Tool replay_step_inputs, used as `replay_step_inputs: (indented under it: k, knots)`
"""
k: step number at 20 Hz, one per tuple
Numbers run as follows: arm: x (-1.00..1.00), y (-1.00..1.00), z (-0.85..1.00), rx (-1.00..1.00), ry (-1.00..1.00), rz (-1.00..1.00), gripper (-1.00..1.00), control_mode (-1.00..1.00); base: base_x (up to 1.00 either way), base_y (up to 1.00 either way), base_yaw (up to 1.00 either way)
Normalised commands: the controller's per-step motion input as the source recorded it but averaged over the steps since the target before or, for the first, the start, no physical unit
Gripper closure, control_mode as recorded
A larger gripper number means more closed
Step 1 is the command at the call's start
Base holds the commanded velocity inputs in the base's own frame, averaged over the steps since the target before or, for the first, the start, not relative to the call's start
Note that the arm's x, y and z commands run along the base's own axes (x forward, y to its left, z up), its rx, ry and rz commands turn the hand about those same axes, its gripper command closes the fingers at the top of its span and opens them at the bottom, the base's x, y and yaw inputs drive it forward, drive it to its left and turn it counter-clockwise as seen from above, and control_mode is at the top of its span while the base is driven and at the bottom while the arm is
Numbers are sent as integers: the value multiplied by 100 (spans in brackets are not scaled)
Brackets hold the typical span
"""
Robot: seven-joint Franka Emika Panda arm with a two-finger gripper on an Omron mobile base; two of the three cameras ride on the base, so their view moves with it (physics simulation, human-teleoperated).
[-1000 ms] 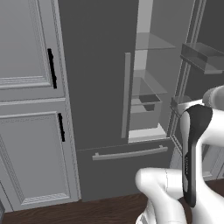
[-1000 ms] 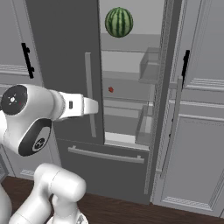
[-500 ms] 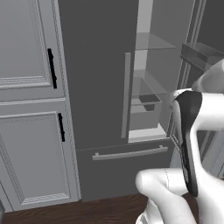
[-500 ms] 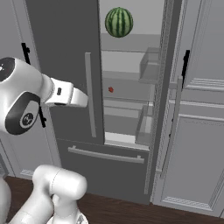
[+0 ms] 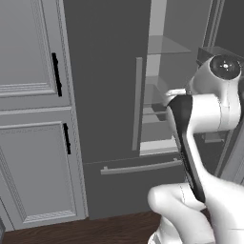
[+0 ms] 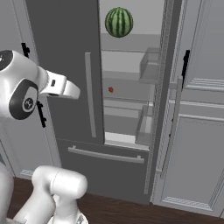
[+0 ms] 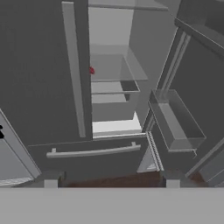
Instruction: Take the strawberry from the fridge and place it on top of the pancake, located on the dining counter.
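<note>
- I am facing the fridge (image 6: 70,65), a tall dark grey unit; its right door stands swung open and its left door is shut, with a long grey bar handle (image 6: 89,94) running down it.
- The strawberry (image 6: 110,89) sits on a pale glass shelf inside, a tiny red spot near the left edge of the opening; in the hand view it peeks out just beside the shut door's edge (image 7: 91,70).
- A striped green watermelon (image 6: 119,22) rests on the shelf above it, well apart from the strawberry.
- The gripper (image 7: 111,178) is spread wide and carries nothing; its two grey finger tips rise far apart at the bottom of the hand view, with the bottom drawer's bar handle (image 7: 94,152) just above them.
- The open door's inner side carries a clear bin (image 7: 175,120).
- Light grey panelled cabinets (image 5: 33,119) with black handles stand to the left of the fridge.
- I can read no brand, label or writing on any surface here.
</note>
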Motion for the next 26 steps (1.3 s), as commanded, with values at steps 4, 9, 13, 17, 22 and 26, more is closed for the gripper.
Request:
replay_step_inputs:
  k: [4, 9, 13, 17, 22, 26]
  knots:
    - [73, 45, 0, 0, 2, 0, -100, -100, 0, 0, 0]
    - [68, 16, -6, 0, 0, 2, -100, -100, 0, 0, 0]
    - [69, 10, -26, 0, 0, 2, -100, -100, 0, 0, 0]
    - [63, 7, -38, 0, 0, 2, -100, -100, 0, 0, 0]
    - [61, 0, -26, 0, 0, 3, -100, -100, 0, 0, 0]
    - [56, 0, -24, 2, 0, 6, -100, -100, 0, 0, 0]
